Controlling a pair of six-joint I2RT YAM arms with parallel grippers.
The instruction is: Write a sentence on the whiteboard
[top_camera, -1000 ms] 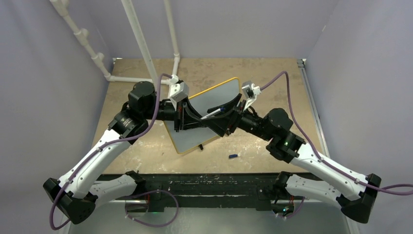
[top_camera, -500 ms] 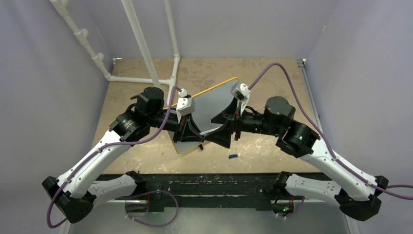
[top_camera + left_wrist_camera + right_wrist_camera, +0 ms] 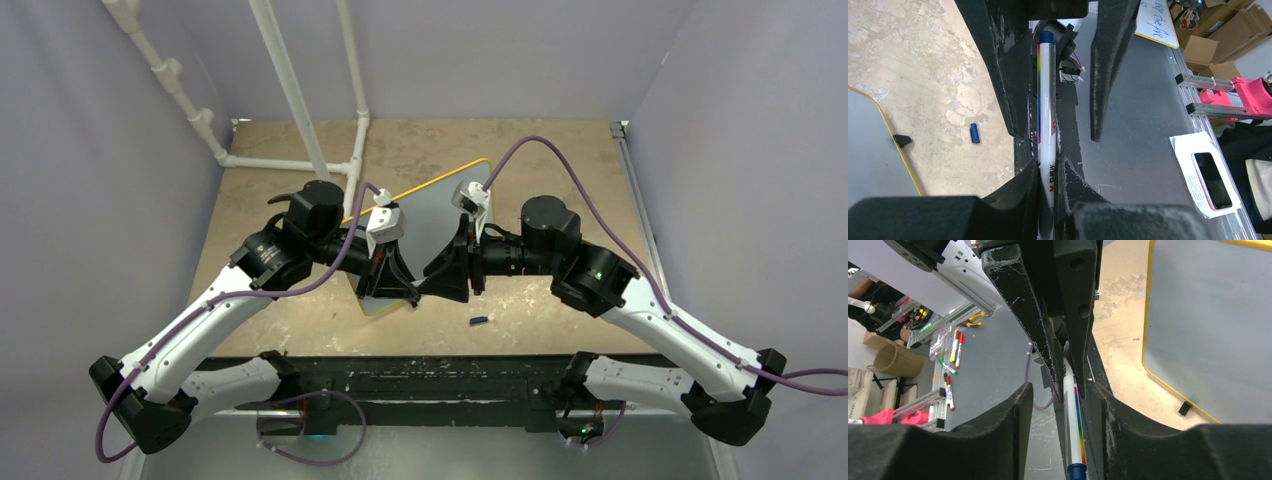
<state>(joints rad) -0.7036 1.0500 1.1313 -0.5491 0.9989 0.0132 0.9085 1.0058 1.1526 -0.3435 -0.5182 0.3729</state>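
A white marker [image 3: 1046, 100] with a rainbow stripe and a blue end [image 3: 1046, 37] sticks out of my left gripper [image 3: 1050, 175], which is shut on its barrel. My right gripper [image 3: 1062, 387] faces it tip to tip. Its open fingers [image 3: 993, 435] stand on either side of the marker [image 3: 1073, 435] with a gap on the left. Seen from above, the left gripper [image 3: 405, 285] and right gripper [image 3: 432, 278] meet over the near corner of the whiteboard [image 3: 450, 195]. Its yellow-rimmed face [image 3: 1208, 330] looks bare, and handwritten words are in view on another board.
A small blue cap [image 3: 479, 321] lies on the table near the front edge, right of the board's corner [image 3: 868, 145]. White pipes [image 3: 290, 100] run along the back left. A dark strip [image 3: 430, 375] borders the near edge. Off the table lie several markers [image 3: 953, 347].
Both grippers have come from over the middle of the board toward its near corner. They face each other tip to tip, with the marker still between them.
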